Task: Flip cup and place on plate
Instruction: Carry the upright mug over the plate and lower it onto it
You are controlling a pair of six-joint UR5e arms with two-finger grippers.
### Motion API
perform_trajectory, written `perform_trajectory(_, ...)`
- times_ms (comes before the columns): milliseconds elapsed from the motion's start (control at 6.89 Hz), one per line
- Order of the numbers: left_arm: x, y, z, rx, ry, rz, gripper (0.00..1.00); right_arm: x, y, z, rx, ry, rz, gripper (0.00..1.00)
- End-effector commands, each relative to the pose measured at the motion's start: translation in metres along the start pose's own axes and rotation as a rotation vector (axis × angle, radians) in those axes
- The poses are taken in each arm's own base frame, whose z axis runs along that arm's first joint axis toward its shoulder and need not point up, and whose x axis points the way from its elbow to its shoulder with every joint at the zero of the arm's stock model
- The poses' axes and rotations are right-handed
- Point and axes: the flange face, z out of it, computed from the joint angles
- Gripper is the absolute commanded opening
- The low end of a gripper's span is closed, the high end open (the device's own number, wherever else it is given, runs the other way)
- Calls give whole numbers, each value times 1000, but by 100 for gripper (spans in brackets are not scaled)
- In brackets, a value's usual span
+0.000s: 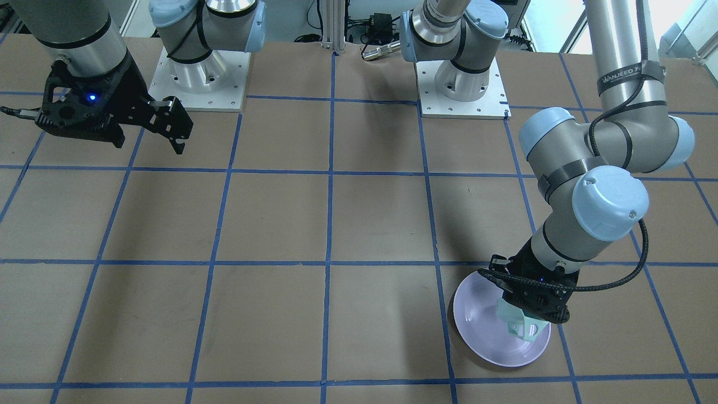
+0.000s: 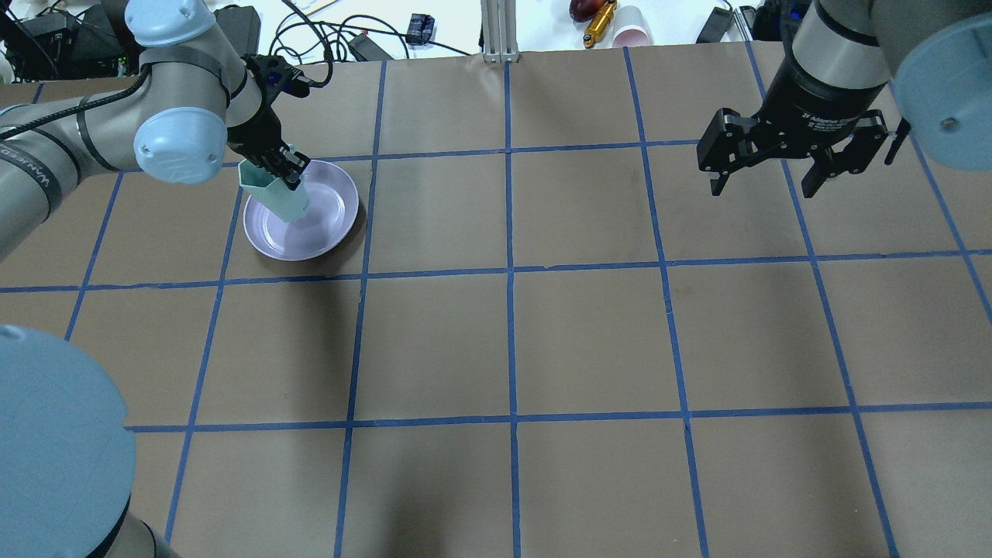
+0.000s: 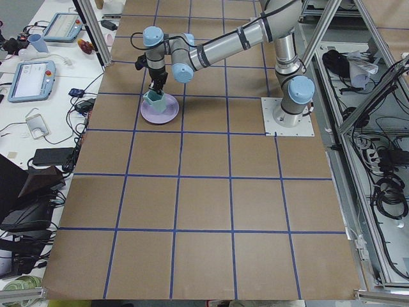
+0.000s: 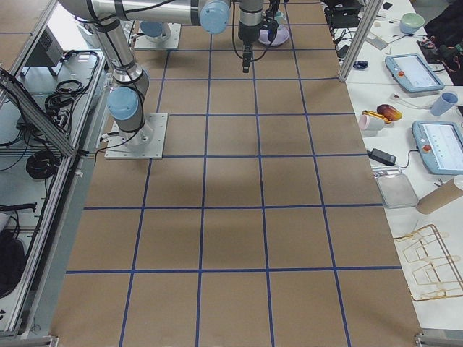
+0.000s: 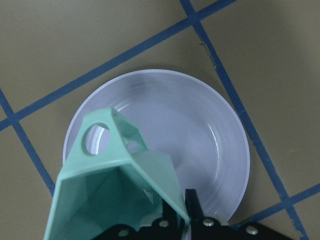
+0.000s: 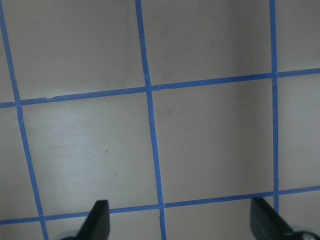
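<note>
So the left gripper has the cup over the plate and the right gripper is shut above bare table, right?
Not quite: the right gripper is open, its jaws spread wide in the overhead view. The rest stands: the left gripper holds the cup over the plate.

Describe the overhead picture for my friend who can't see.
The left gripper holds a mint cup over a lavender plate, upper left. The right gripper hangs open and empty, upper right, above a brown blue-gridded table.

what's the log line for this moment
left jaws: shut on cup rim | cup: mouth up, over plate, contact unclear | right jaws: open, empty, far from plate
</note>
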Motion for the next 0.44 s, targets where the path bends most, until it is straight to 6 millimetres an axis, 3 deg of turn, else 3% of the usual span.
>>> perform_trajectory(0,0,0,13,-12,9,1,0,0,0,0,0,0,0,100)
perform_trajectory(290,4,6,26,-15,11,-4,1,0,0,0,0,0,0,100)
